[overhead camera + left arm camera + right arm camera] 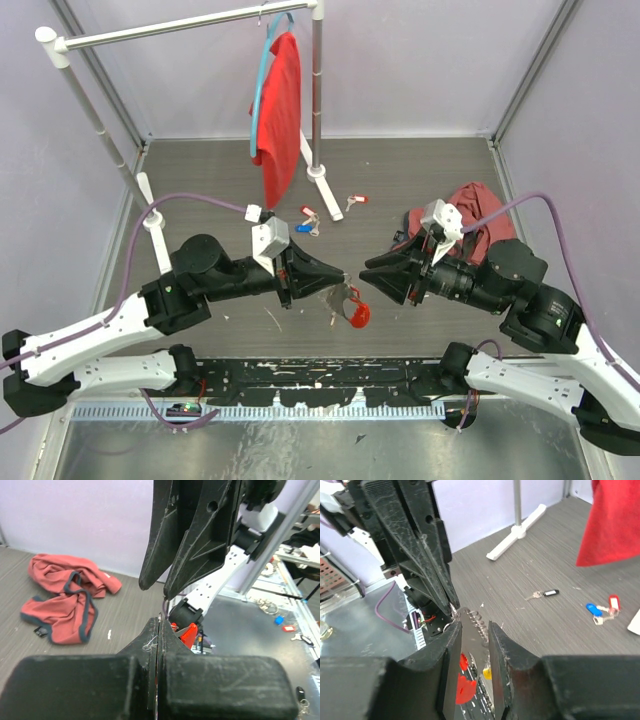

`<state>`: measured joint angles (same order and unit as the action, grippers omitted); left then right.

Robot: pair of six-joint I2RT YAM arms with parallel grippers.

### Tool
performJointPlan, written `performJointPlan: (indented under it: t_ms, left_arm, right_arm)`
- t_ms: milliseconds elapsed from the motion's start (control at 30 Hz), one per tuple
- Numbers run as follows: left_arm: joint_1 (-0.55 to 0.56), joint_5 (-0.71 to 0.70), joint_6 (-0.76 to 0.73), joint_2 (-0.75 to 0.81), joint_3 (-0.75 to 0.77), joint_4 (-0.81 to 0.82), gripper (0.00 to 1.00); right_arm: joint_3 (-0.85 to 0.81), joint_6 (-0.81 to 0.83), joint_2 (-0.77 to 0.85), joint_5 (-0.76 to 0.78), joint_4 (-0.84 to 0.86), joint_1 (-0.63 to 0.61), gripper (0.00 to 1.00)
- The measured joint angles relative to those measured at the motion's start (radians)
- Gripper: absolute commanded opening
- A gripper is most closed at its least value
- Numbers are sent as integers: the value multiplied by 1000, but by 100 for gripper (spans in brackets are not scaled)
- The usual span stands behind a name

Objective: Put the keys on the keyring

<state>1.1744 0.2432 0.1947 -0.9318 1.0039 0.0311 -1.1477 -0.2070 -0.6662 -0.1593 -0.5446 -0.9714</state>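
Observation:
My left gripper (336, 286) is shut on the keyring (346, 300), a thin silvery piece with chain links, and a bright red plastic part (359, 316) hangs below it. The left wrist view shows the metal edge pinched between the shut left jaws (159, 619), with the red part (189, 633) just beyond. My right gripper (368, 270) faces it tip to tip, open. In the right wrist view the keyring's metal and chain (481, 622) stand between its parted fingers (496, 639), with a yellow tag (487, 672) below. Loose keys lie on the floor: blue and red tags (309, 224), a red tag (352, 200), a black tag (546, 593).
A clothes rack (317, 90) stands at the back with a red garment (279, 110) on a blue hanger, its foot (324, 178) near the keys. A crumpled red cloth (472, 212) lies behind the right arm. Purple walls close in the sides.

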Motion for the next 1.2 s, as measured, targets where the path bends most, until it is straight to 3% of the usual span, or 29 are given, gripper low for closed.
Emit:
performJointPlan:
  t_ms: [333,733,1000,1200]
  left_arm:
    - [0,93,96,-2,-13,163,0]
    - [0,122,124,-10,-13,207,0]
    - [0,123,124,-11,-13,210,0]
    - [0,123,123,-11,-13,210,2]
  right_arm:
    - [18,48,-2,-200,134,0,31]
    - [20,51,-4,-274,177,0,23]
    - [29,51,-29,-303,194,0,2]
    - [30,51,-27,-304,192,0,1]
